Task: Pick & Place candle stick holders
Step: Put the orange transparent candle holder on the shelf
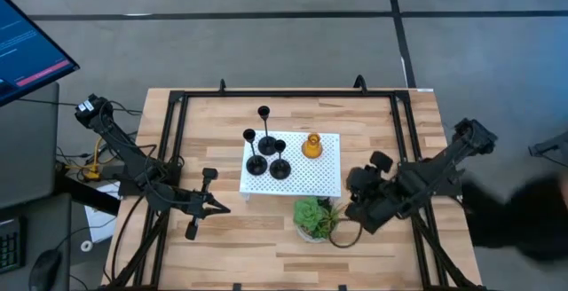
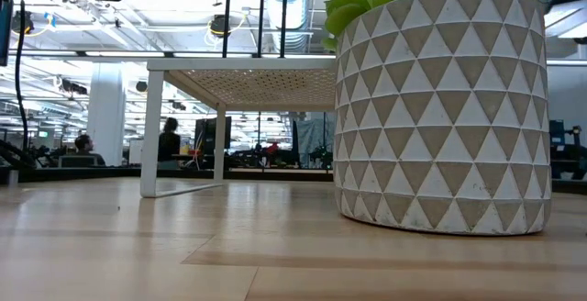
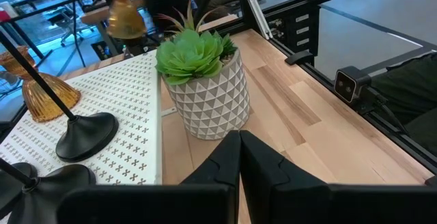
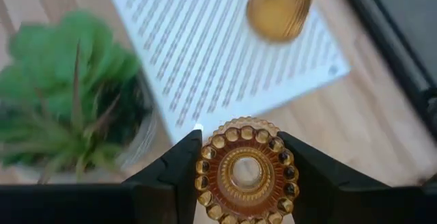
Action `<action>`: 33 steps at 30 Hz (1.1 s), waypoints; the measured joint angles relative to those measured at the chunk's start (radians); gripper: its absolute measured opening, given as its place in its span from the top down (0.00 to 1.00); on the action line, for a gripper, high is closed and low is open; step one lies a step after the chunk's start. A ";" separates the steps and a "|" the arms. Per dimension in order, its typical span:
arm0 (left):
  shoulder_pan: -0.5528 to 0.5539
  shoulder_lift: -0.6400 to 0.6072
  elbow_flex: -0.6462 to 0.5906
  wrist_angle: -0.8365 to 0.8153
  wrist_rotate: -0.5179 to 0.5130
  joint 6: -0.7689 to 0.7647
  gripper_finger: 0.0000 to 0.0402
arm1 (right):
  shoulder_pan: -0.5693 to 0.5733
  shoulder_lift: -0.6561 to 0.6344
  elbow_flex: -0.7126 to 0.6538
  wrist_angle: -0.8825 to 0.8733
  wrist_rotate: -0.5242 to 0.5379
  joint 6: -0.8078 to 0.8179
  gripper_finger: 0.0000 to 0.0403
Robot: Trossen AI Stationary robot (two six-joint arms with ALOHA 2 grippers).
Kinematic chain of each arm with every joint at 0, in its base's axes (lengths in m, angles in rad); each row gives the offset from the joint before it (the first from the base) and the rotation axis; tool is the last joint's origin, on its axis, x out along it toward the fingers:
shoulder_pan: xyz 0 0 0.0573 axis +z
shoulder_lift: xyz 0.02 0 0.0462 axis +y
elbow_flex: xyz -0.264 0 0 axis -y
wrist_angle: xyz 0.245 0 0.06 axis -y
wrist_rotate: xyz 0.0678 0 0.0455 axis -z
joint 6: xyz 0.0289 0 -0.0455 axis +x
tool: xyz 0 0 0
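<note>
In the high view the right gripper is partly hidden by its own arm, and the holder it carries cannot be made out there. In the right wrist view an amber holder is seen clamped between its fingers, above the table edge of the white rack, beside the plant. On the rack are stood three black holders and a second amber holder. The left gripper is held closed and empty over the table, left of the rack.

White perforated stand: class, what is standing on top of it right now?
On the white stand: three black holders and one amber holder. The right pincer carries a second amber holder elsewhere.
</note>
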 joint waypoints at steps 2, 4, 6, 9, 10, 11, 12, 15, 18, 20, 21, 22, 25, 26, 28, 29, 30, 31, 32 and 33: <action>0.000 0.000 0.000 0.000 0.000 0.000 0.98 | -0.036 0.000 0.024 0.011 0.016 -0.059 0.62; 0.000 0.000 0.000 0.000 0.000 0.000 0.98 | -0.074 0.000 0.039 0.045 0.017 -0.122 0.62; 0.000 0.000 0.000 0.000 0.000 0.000 0.98 | -0.112 0.000 0.047 0.086 0.015 -0.184 0.60; 0.000 0.000 0.000 0.000 0.000 0.000 0.98 | -0.159 0.000 0.048 0.162 0.007 -0.284 0.59; 0.000 0.000 0.000 0.000 0.000 0.000 0.98 | -0.173 0.000 0.048 0.184 0.003 -0.317 0.60; 0.000 0.000 0.000 0.000 0.000 0.000 0.98 | -0.186 0.000 0.048 0.207 -0.004 -0.347 0.61; 0.000 0.000 0.000 0.000 0.000 0.000 0.98 | -0.199 0.000 0.048 0.233 -0.012 -0.375 0.62; 0.000 0.000 0.000 0.000 0.000 0.000 0.98 | -0.230 0.000 0.048 0.296 -0.017 -0.432 0.62; 0.000 0.000 0.000 0.000 0.000 0.000 0.98 | -0.255 0.000 0.048 0.329 -0.038 -0.468 0.61; 0.000 0.000 0.000 0.000 0.000 0.000 0.98 | -0.269 0.000 0.048 0.339 -0.060 -0.471 0.59; 0.000 0.000 0.000 0.000 0.000 0.000 0.98 | -0.276 0.001 0.048 0.339 -0.069 -0.470 0.59; 0.000 0.000 0.000 0.000 0.000 0.000 0.98 | -0.281 0.002 0.048 0.338 -0.076 -0.471 0.59; 0.000 0.000 0.000 0.000 0.000 -0.002 0.98 | -0.294 0.017 0.048 0.340 -0.093 -0.478 0.61; 0.000 0.000 0.000 0.000 0.000 -0.005 0.98 | -0.297 0.020 0.048 0.339 -0.099 -0.479 0.62; 0.000 0.000 0.000 0.000 0.000 -0.015 0.98 | -0.298 0.028 0.049 0.340 -0.099 -0.479 0.62; 0.000 0.000 0.000 0.000 0.000 -0.024 0.98 | -0.301 0.037 0.051 0.347 -0.096 -0.479 0.62; 0.000 0.000 0.000 0.000 0.000 -0.030 0.98 | -0.304 0.045 0.050 0.350 -0.097 -0.479 0.62; 0.000 0.000 0.000 0.000 0.000 -0.034 0.98 | -0.304 0.051 0.046 0.340 -0.103 -0.478 0.61; 0.000 0.000 0.000 0.000 0.000 -0.037 0.98 | -0.304 0.059 0.046 0.334 -0.107 -0.478 0.60; 0.000 0.000 0.000 0.000 0.000 -0.045 0.98 | -0.304 0.065 0.048 0.344 -0.110 -0.479 0.59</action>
